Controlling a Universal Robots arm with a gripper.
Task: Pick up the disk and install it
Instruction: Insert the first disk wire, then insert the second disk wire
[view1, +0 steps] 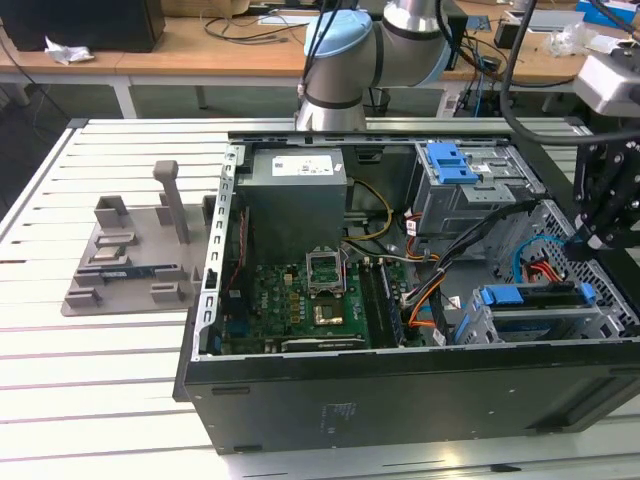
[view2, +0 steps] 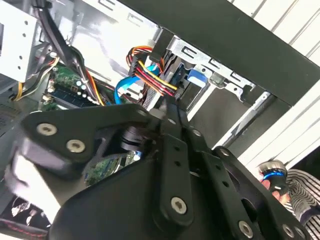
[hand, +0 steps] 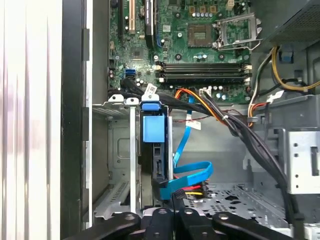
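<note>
From the exterior view I see my gripper (view1: 585, 238) hanging at the exterior view's right end of the open black steel computer case (view1: 400, 395), which lies on its side on the pale slatted desk (view1: 90, 390). The gripper's black linkage sits just above the lower drive cage (view1: 478, 325), a grey perforated sheet-metal frame. The disk (view1: 530, 296) is already seated in that cage: a flat slab standing on edge between the cage's thin metal walls, with blue plastic rails along its sides and a blue pull tab at one end. In the first wrist view the disk (hand: 154, 150) shows as a narrow dark edge capped by the square blue tab, with a flat blue ribbon-like data cable (hand: 187, 175) ending at my gripper's fingertips, and a bundle of red, yellow and black power wires (hand: 192, 191) plugged in at its near end. The fingers are nearly together. The green motherboard (hand: 200, 45) with its square socket and long memory slots lies beyond. A grey moulded fixture (view1: 130, 260) rests on the desk at the exterior view's left.
</note>
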